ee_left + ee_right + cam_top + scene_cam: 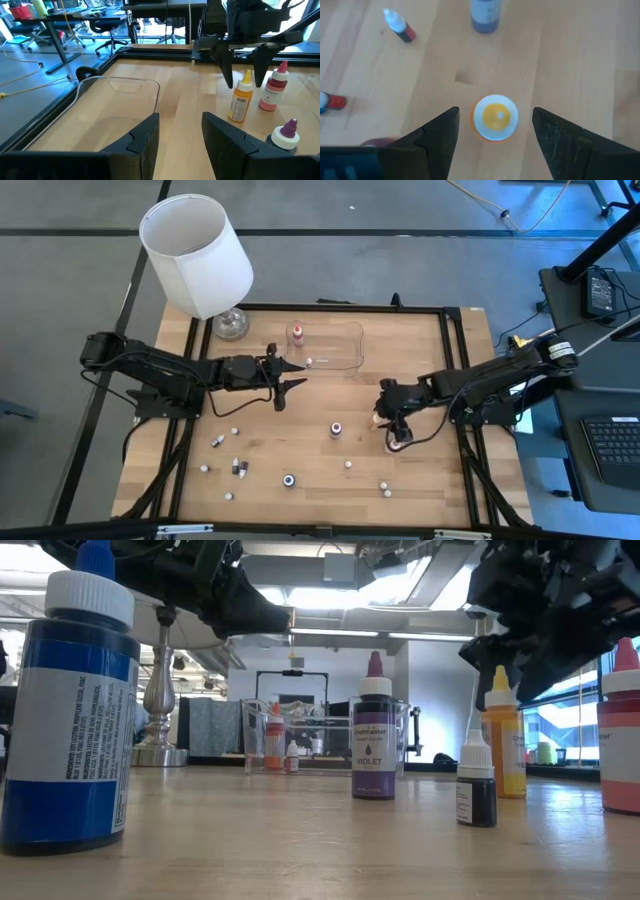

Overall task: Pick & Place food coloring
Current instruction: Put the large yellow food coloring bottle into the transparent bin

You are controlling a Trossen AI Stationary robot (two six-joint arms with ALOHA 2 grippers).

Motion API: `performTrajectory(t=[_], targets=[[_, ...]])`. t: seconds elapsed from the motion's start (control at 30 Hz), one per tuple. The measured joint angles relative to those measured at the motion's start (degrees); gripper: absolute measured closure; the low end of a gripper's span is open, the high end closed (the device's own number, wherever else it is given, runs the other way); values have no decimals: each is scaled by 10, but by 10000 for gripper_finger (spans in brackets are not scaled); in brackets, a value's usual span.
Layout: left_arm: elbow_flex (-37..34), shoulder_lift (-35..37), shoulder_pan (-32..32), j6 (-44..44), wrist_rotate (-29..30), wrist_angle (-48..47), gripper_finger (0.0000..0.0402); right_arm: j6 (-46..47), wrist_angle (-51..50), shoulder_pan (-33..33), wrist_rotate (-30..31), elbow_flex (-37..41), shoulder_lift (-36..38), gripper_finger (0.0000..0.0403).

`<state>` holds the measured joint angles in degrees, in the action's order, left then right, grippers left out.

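My right claw hangs directly over the orange bottle, fingers spread either side of its white cap and not touching it. That bottle stands upright on the surface, just beside a red bottle. My left claw hovers empty, fingers apart, near the clear tray, which holds a small red bottle. More bottles lie scattered toward the near edge, including a blue one.
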<state>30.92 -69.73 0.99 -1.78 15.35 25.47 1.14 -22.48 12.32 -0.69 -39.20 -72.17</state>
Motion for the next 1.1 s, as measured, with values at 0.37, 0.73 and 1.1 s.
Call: performTrajectory(t=[0.37, 0.73, 1.1], targets=[[0, 0, 0, 0, 0, -4, 258, -10, 3, 0, 10, 0, -3, 203], [0, 0, 0, 0, 1, -6, 258, -47, -31, 0, 37, -42, 8, 282], [1, 0, 0, 1, 2, -15, 258, -136, -133, -109, 161, -263, 34, 282]])
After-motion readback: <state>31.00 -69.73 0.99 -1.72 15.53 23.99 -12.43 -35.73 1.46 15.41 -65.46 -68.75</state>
